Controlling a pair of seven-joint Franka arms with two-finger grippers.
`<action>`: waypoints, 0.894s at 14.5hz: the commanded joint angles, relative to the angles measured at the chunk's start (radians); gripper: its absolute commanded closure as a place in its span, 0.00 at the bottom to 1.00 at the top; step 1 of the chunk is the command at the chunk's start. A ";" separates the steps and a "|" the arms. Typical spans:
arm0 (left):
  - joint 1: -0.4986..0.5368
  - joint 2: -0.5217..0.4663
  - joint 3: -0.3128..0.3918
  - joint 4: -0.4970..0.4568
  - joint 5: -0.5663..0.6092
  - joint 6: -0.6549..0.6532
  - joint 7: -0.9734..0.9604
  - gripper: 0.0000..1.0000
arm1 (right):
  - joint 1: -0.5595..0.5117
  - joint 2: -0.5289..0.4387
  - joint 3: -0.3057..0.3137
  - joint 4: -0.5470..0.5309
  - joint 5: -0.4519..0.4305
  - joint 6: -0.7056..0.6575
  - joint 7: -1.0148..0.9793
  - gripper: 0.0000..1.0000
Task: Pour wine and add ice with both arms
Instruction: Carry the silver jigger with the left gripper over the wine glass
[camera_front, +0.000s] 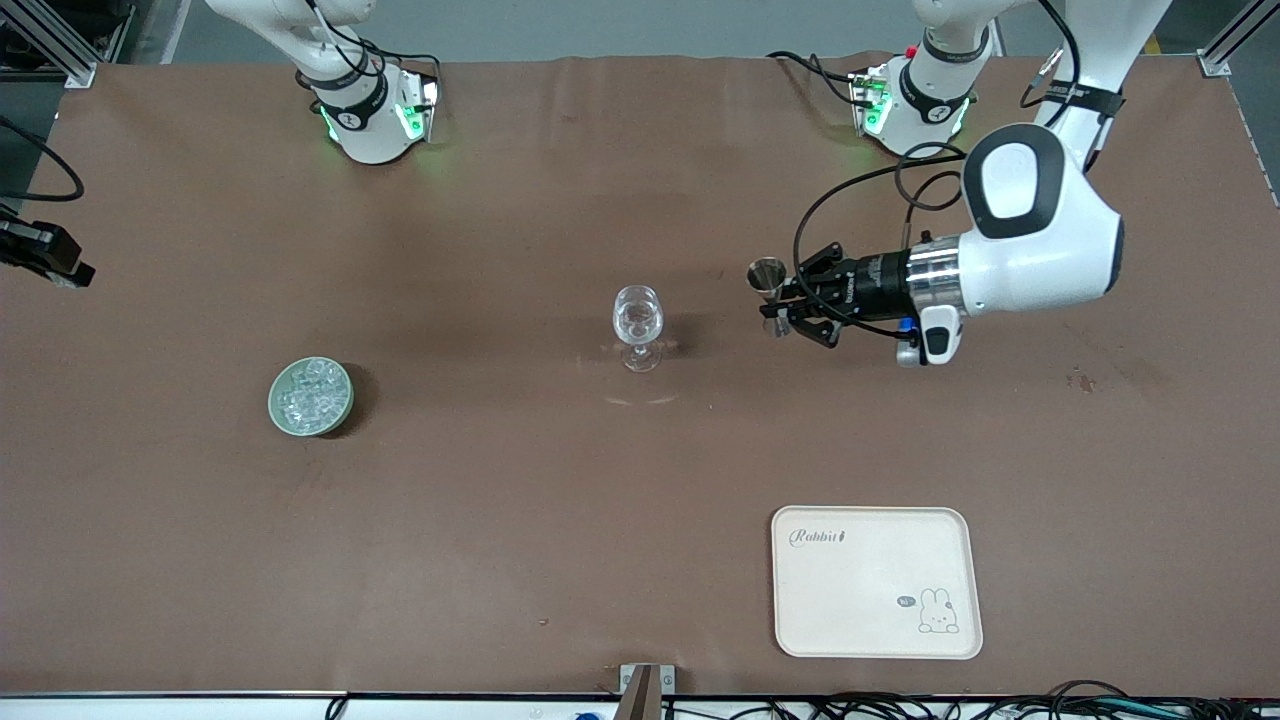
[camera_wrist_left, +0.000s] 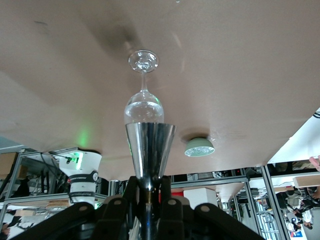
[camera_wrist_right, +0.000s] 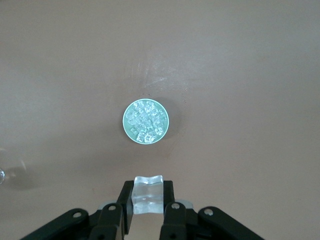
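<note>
A clear stemmed wine glass stands mid-table. My left gripper is shut on the narrow waist of a steel jigger. It holds the jigger upright above the table, beside the glass toward the left arm's end. A green bowl heaped with ice cubes sits toward the right arm's end. My right gripper hangs high over the table short of that bowl, shut on one clear ice cube.
A cream tray with a rabbit drawing lies near the front edge toward the left arm's end. Both arm bases stand along the back edge. Brown paper covers the table.
</note>
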 joint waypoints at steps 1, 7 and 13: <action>-0.002 0.022 -0.053 -0.009 -0.001 0.093 -0.029 1.00 | -0.007 -0.023 0.004 -0.026 0.006 0.010 -0.009 0.98; -0.042 0.093 -0.098 -0.010 0.011 0.258 -0.070 1.00 | -0.007 -0.021 0.004 -0.026 0.007 0.007 -0.009 0.98; -0.111 0.133 -0.099 -0.028 0.014 0.367 -0.076 1.00 | -0.007 -0.021 0.004 -0.026 0.006 0.006 -0.009 0.97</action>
